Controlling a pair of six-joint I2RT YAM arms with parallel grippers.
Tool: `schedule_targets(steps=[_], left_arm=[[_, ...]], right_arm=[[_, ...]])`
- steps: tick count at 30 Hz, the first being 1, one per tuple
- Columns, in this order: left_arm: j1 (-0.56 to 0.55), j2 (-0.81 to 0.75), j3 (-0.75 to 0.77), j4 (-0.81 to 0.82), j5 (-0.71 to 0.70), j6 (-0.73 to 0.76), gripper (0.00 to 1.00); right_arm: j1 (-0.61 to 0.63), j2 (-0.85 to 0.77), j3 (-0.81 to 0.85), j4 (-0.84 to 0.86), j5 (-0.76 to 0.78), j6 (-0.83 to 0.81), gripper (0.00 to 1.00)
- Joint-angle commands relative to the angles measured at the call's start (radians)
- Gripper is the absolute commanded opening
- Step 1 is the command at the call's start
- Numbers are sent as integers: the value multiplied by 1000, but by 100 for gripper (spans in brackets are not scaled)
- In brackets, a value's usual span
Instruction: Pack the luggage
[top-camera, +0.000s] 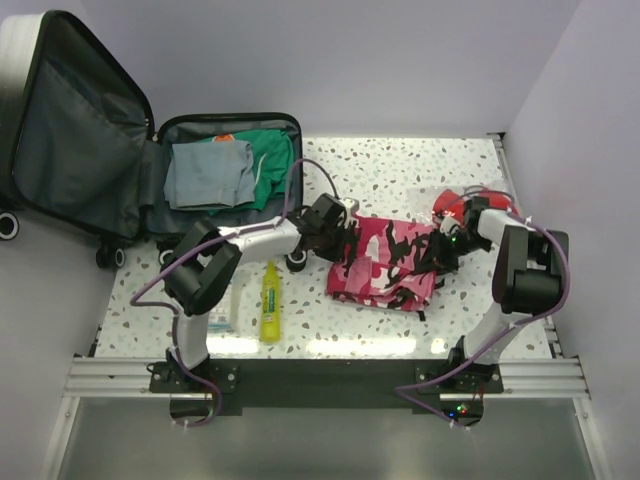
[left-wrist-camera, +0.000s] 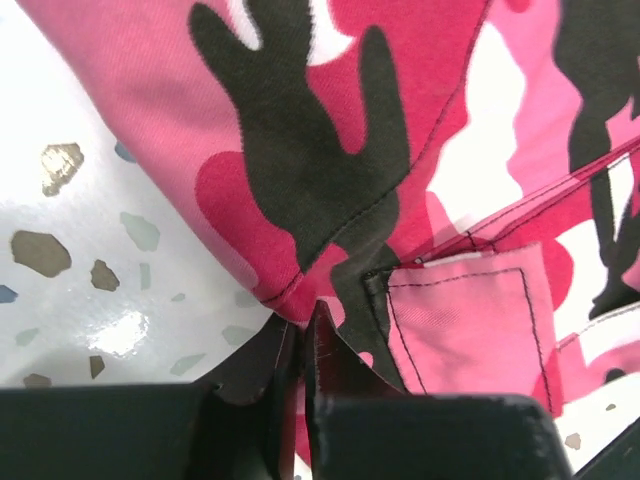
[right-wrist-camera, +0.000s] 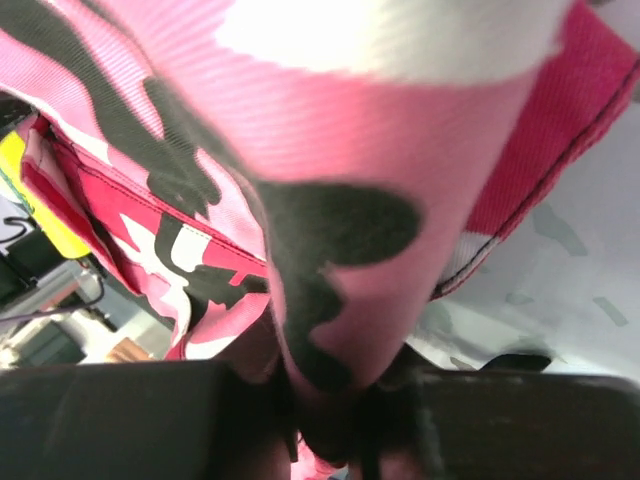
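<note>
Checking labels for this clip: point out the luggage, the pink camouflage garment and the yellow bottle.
luggage (top-camera: 80, 140): top view, grey lining of the open lid.
pink camouflage garment (top-camera: 385, 264): top view, middle of the cloth.
yellow bottle (top-camera: 270, 305): top view, middle of its body.

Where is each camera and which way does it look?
Top external: above and behind, looking down on both arms, speckled white table, open grey-lined luggage.
Left wrist: on the left arm, facing pink camouflage cloth garment; left gripper pinches its hem.
Right wrist: on the right arm, pressed near that garment; right gripper clamps a fold.
All share the garment.
</note>
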Motion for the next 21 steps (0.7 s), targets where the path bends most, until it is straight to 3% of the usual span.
schedule_targets(steps=[1,6,13,21], left_arm=[[-3,-57,78,-34,-4,52,1],[-3,-152,135,-68,-39,130,0],[34,-301,184,-102,-111,240,0],[248,-439,245,-130,-191,350,0]], right_arm=[[5,-68,8,74,-15,40,0],[28,-200,83,97,-32,73,0],[137,-217,285,196,-29,208,0],[367,-93,584,394,49,344,0]])
